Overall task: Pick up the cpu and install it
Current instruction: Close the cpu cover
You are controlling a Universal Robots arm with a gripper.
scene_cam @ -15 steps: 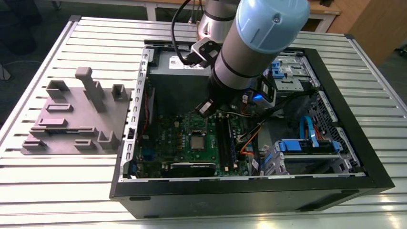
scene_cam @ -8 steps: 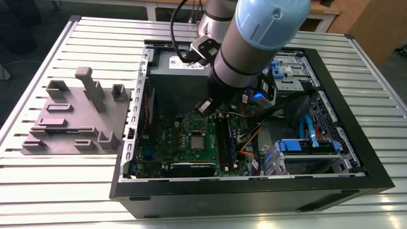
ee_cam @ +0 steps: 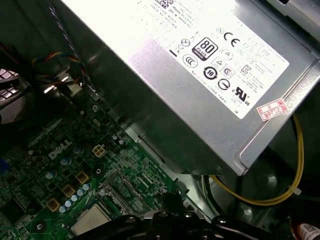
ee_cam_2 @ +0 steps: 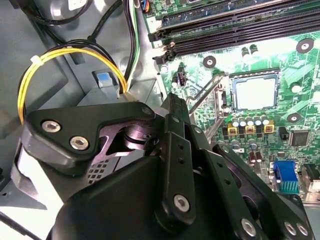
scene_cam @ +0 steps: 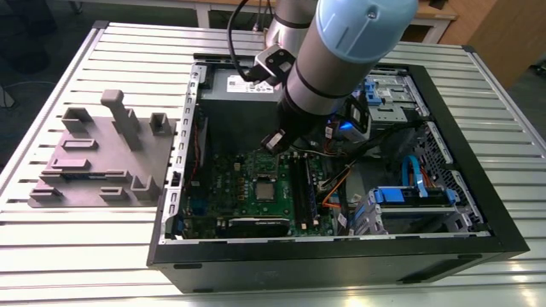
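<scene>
Fingers (ee_cam_2: 176, 107) pinched together with nothing between them, gripper (ee_cam: 170, 200) hanging inside the open computer case (scene_cam: 341, 263), just above the green motherboard (scene_cam: 243, 173) and close beside the grey power supply (ee_cam: 200, 85). And there, the cpu (ee_cam_2: 255, 91), silver top up, lying flat in its socket on the motherboard, apart from the fingers, near the long black memory slots (ee_cam_2: 240, 25). Outside the case, on the exterior view's left, a grey fixture block (scene_cam: 102, 160) sitting on the slatted counter (scene_cam: 85, 236).
</scene>
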